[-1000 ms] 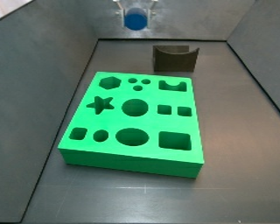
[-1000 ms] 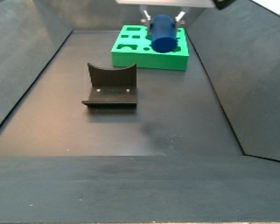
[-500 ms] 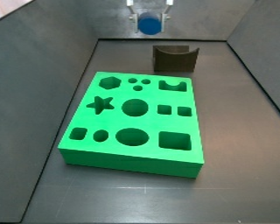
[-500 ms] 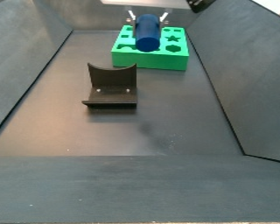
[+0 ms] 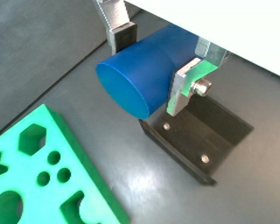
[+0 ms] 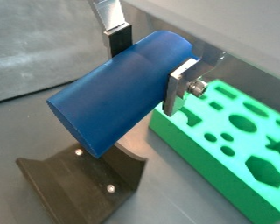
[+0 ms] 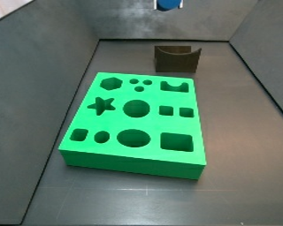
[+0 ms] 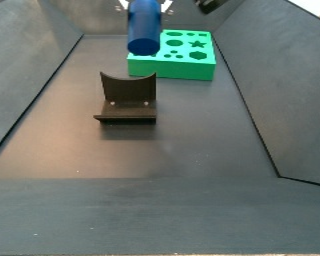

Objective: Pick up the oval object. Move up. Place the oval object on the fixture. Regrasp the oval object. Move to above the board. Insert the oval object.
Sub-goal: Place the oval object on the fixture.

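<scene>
In both wrist views the dark floor (image 5: 60, 52) lies bare around the fixture (image 5: 206, 131), which stands directly under the gripper (image 5: 154, 54), and the board (image 6: 230, 131) lies beside it, apart; nothing blocks the space between; the oval object (image 6: 113, 92) lies crosswise between the silver fingers (image 6: 184, 83), pinched at its far end, its rounded face jutting out; in a side view it hangs high above the fixture (image 8: 125, 98), with the board (image 8: 176, 55) beyond.

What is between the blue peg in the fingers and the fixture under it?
Nothing: in a side view the oval object, held by the gripper, hangs above the fixture with only air between.
</scene>
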